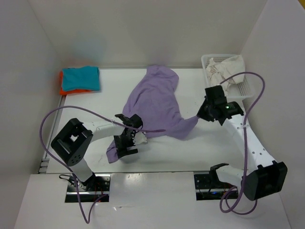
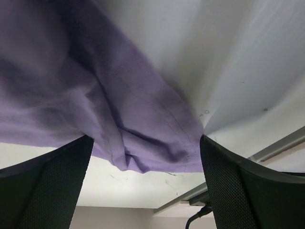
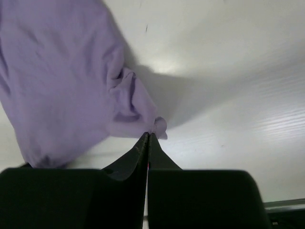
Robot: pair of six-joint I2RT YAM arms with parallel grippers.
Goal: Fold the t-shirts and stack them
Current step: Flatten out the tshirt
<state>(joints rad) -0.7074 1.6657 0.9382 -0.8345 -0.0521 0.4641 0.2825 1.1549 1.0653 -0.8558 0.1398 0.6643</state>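
R claw (image 3: 148, 137) is pressed together on the very tip of the purple shirt (image 1: 155, 102), at its right corner. Only a sliver of cloth shows at the fingertips. L claw (image 2: 147, 143) is spread wide over the near-left hem corner, w/ cloth between the fingers but not gripped. The purple shirt lies crumpled mid-table. It's well apart from the teal shirt (image 1: 82, 78), which sits on the orange shirt (image 1: 63, 88) back left, and from the white shirt (image 1: 228, 67) in the basket (image 1: 248, 90) back right.

Risks, as we judge them:
- R's bite is so thin that any pull may slip it out, and the corner drops.
- If L closes where it is, it may catch a bunched fold, not a single hem, so the spread comes out twisted.
- If R pulls before L has a hold, the whole shirt drags right, maybe toward the basket.
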